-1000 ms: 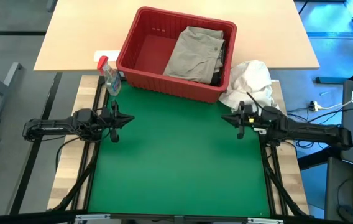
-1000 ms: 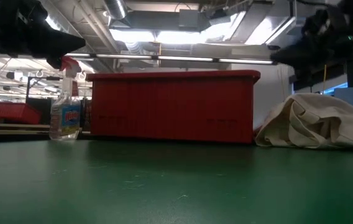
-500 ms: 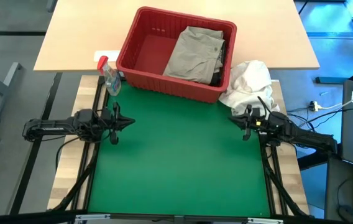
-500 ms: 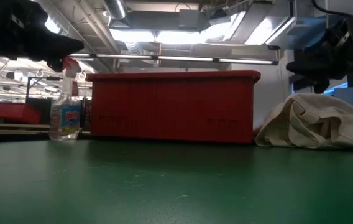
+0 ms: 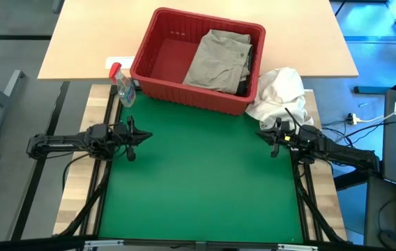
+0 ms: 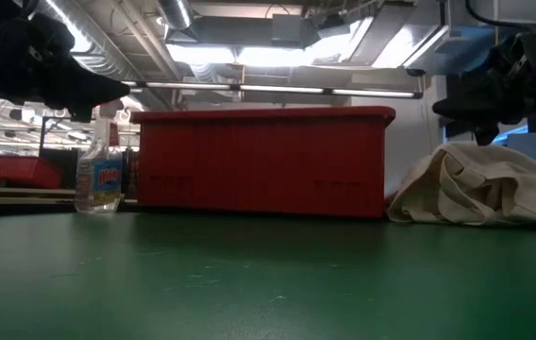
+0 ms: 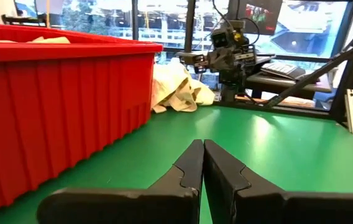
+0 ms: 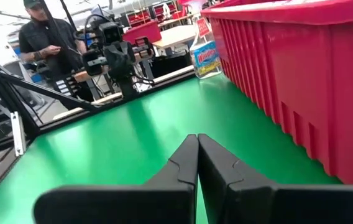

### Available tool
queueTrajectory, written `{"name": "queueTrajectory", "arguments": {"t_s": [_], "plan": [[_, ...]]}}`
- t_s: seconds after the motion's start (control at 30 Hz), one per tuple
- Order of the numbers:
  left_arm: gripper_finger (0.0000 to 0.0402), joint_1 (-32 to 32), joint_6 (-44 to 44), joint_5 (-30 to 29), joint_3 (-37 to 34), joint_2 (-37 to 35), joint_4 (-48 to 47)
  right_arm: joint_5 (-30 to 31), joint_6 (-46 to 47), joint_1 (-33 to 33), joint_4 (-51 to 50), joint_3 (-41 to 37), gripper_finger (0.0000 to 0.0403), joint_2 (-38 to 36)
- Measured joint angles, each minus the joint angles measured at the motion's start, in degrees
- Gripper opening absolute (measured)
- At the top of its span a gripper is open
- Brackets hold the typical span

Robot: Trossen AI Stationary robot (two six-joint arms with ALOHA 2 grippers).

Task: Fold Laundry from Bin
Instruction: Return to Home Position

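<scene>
I have two arms in front of me, one at each side edge of the green mat (image 5: 198, 181), both lying low and pointing inward at each other.

Starting on the left: the left gripper (image 5: 142, 136) hovers just above the mat's left edge. In its wrist view the two dark fingers (image 7: 189, 163) are pressed together with nothing between them. Beyond it, at the mat's far left corner, stands one clear spray bottle (image 5: 124, 89) with a red top, just beside the red bin (image 5: 184, 89).

There is one bin, set across the far edge of the mat and onto the tan table (image 5: 79, 42) behind. Inside it, on its right half, lies one folded khaki garment (image 5: 215, 59). A strip of dark fabric (image 5: 244, 78) shows at that garment's right edge; I cannot count how many dark pieces lie there. The bin's left half shows bare red floor.

Right of the bin, touching its corner, sits one white cloth bundle (image 5: 279, 90).

The right gripper (image 5: 262, 133) hangs at the mat's right edge, just in front of that bundle, its fingers (image 8: 187, 158) closed on nothing.

In the right wrist view one person (image 8: 43, 37) stands in the room past the left arm.
</scene>
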Motion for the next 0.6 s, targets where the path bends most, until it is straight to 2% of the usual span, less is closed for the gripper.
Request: {"name": "queueTrajectory", "arguments": {"t_s": [0.6], "plan": [[0.0008,0.0,0.4,-0.3,0.0,0.2,2.6,-0.3,0.1,0.0,-0.1,0.0,0.0009,0.0]]}}
